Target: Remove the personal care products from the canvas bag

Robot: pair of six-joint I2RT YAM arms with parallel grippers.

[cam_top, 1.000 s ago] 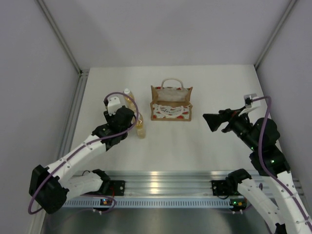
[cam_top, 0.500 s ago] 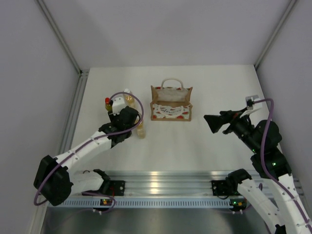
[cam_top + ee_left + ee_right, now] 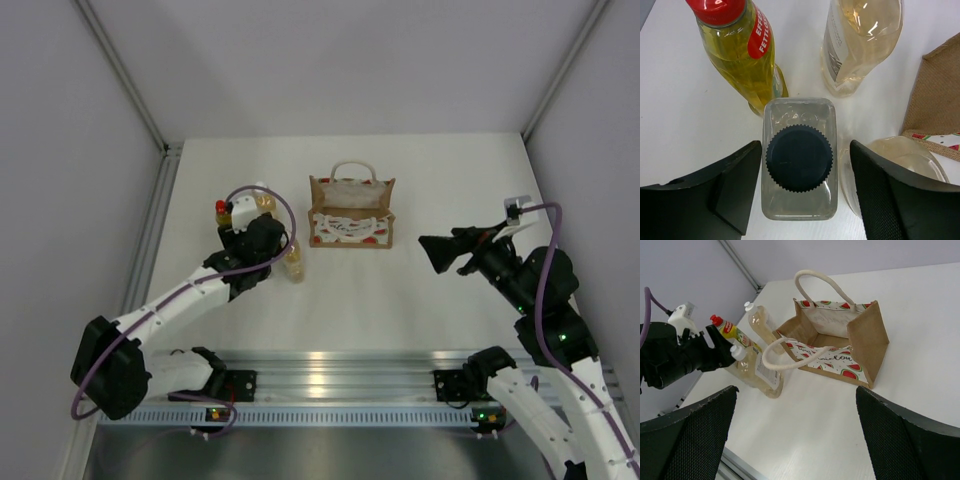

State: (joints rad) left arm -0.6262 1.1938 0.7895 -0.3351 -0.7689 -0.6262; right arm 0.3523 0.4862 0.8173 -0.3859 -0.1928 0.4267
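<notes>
The canvas bag (image 3: 350, 212) stands open at the table's middle; its inside (image 3: 832, 327) shows no bottle. All four bottles stand left of it. The yellow bottle with red top (image 3: 740, 47) and one amber bottle (image 3: 860, 45) are at the back. The pale bottle with dark cap (image 3: 799, 157) stands on the table between the jaws of my left gripper (image 3: 805, 147), which are apart with a gap on the right side. The second amber bottle (image 3: 293, 262) stands just right of it. My right gripper (image 3: 430, 250) is open and empty, in the air right of the bag.
White walls enclose the table on three sides. A metal rail (image 3: 330, 385) runs along the near edge between the arm bases. The bag's white front handle droops over its front; the back one stands upright.
My left gripper has shifted slightly back and right, uncovering the red-topped bottle in the top view. The near amber bottle has shifted slightly. The right arm has barely moved.
</notes>
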